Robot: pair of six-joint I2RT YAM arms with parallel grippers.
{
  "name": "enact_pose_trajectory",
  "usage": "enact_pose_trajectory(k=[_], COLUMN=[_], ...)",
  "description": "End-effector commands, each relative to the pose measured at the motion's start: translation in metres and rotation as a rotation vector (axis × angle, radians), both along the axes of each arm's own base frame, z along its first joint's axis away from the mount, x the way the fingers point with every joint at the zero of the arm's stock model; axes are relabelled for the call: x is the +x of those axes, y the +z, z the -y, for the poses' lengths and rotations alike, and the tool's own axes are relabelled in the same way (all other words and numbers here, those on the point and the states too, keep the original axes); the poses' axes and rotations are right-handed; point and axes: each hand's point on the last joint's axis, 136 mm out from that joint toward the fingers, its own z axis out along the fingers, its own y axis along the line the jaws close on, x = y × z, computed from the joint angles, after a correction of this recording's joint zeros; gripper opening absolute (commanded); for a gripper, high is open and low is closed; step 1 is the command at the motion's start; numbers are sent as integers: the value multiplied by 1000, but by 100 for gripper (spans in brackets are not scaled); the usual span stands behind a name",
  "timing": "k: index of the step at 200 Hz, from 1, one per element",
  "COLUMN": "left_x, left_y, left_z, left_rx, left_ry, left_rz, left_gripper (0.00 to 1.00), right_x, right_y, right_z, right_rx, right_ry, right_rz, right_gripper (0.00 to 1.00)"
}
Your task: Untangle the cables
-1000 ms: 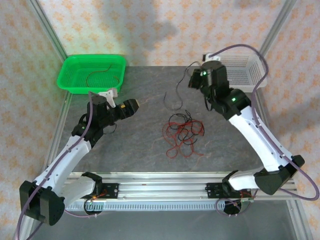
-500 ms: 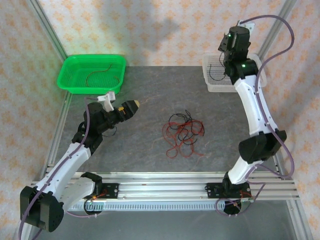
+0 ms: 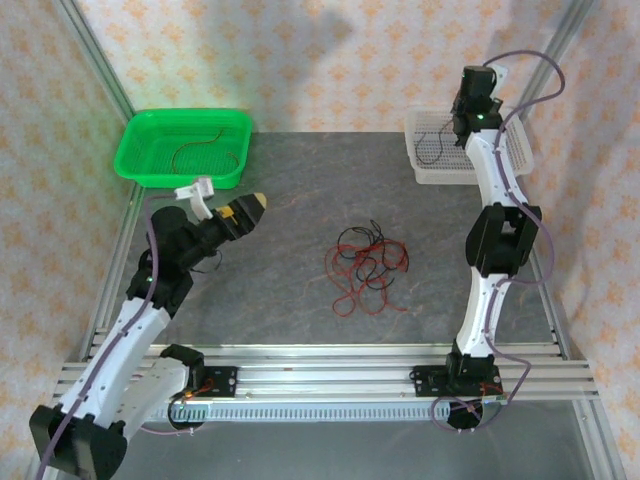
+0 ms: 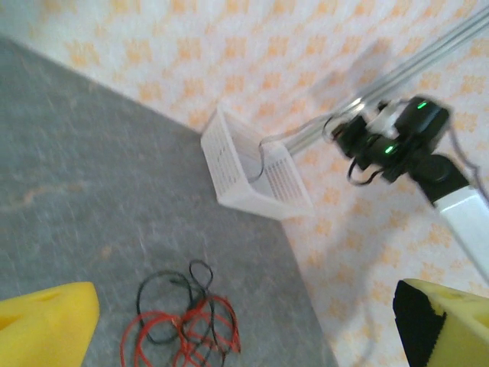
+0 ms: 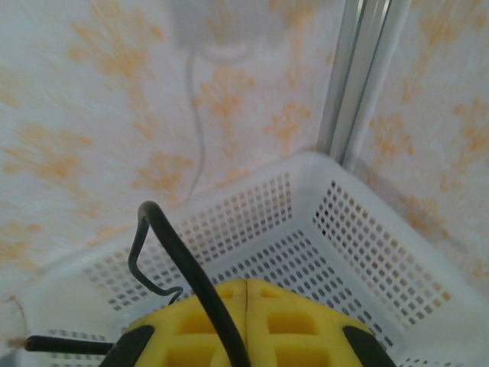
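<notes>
One blk cable point(image 5: 177, 256) in right pincer point(image 5: 246, 286), arm point(image 3: 497, 185) outstretched.

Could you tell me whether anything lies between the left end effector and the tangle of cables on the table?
Nothing visible does. The left end effector hovers open above the table, to the left of the cables, and the grey surface between them is bare in the top external view.
</notes>
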Motion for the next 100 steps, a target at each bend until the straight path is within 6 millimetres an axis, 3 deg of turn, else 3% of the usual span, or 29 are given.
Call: enact_pose_trajectory(k=[1, 55, 79, 100], left_x=[-7, -10, -11, -13], left_y=[9, 15, 14, 14], left_z=[-24, -20, -18, -19], left_rx=[98, 93, 87, 96], left_ry=[114, 88, 74, 81], left_rz=[39, 65, 82, 90], left_gripper=[99, 99, 99, 99], right_x=[6, 14, 13, 12], right_y=[-34, -120, -143, -154], right_z=[12, 10, 17, 20], right_rx=[81, 117, 108, 130], right_ry=[-23, -12, -38, -48], right_rz=[-43, -225, -282, -301], right_gripper=[0, 3, 9, 21])
